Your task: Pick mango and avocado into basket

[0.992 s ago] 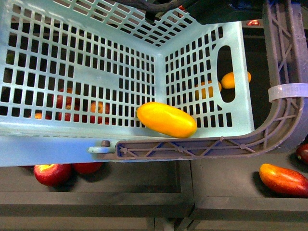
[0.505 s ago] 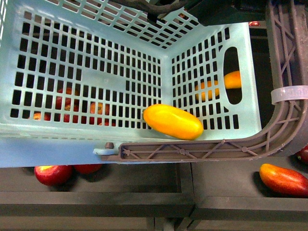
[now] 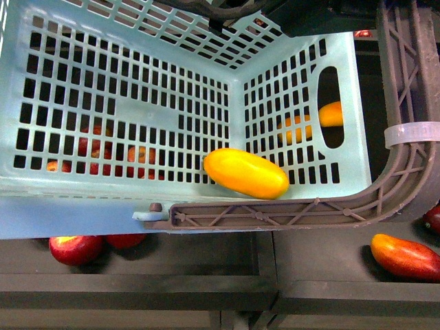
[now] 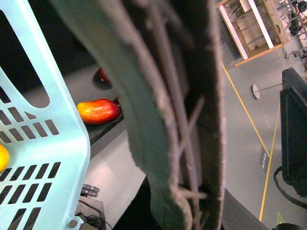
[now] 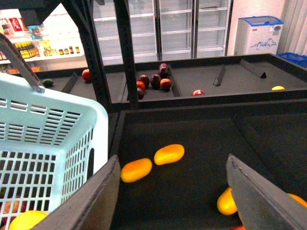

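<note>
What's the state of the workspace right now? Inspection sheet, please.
Surface: dark produce bins with fruit lying loose in them.
Job's things: mango lies inside the basket; avocado likely the dark-green fruit on the far shelf.
Clutter: red apples, blushed mango, yellow-orange fruits.
Grippers: right gripper open and empty; left gripper hidden behind the basket handle, cannot tell.
Cables: one loop on the floor by a black unit.
Surroundings: shop with glass-door fridges.

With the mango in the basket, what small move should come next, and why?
I'd probably move the right gripper, its jaws open and empty, toward the dark-green fruit on the far shelf, likely the avocado; the basket holds only the mango.
</note>
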